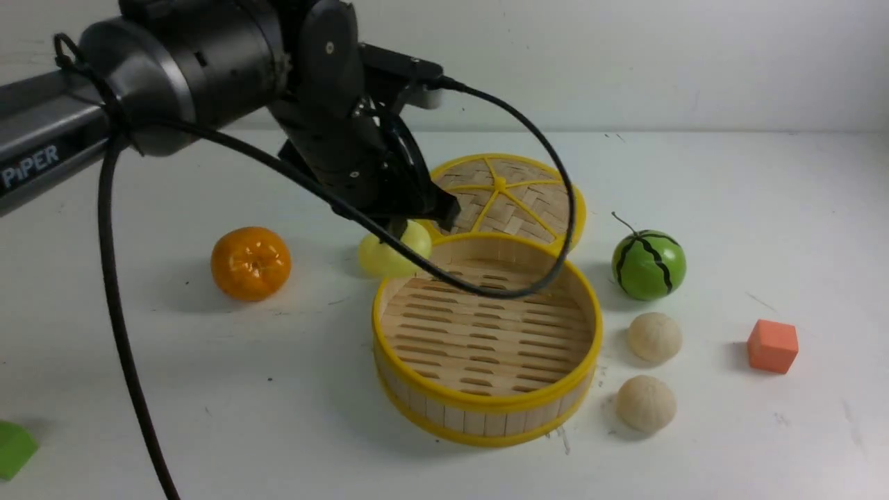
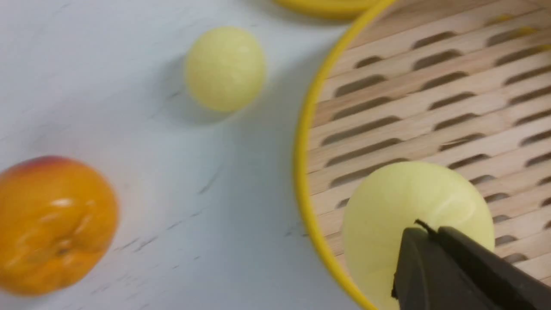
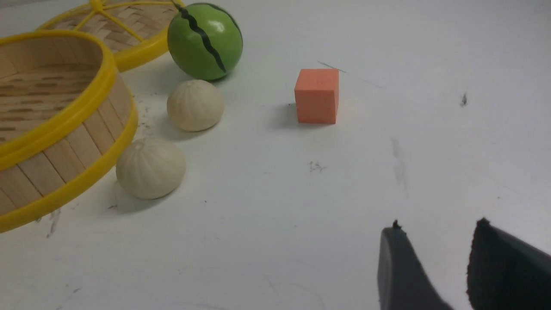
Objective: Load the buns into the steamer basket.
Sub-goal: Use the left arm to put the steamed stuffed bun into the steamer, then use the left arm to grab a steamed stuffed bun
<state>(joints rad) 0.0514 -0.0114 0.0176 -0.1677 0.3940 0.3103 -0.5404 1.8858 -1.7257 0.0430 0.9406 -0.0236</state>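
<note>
The steamer basket (image 1: 486, 406) stands mid-table with nothing on its slatted floor; its rim also shows in the left wrist view (image 2: 301, 172) and the right wrist view (image 3: 64, 125). My left gripper (image 1: 403, 226) (image 2: 424, 230) is shut on a pale yellow bun (image 2: 400, 202) (image 1: 419, 239), held over the basket's far left rim. The other yellow bun (image 2: 224, 69) (image 1: 371, 257) lies on the table just outside that rim. Two off-white buns (image 1: 654, 337) (image 1: 646, 403) lie right of the basket, also in the right wrist view (image 3: 195, 104) (image 3: 150, 168). My right gripper (image 3: 437, 230) is open and empty, low over the table.
The woven lid (image 1: 507, 194) lies behind the basket. A green watermelon ball (image 1: 648, 264) sits at its right, an orange (image 1: 250, 262) at the left. An orange cube (image 1: 772, 345) is at far right, a green block (image 1: 12, 448) at the front left edge.
</note>
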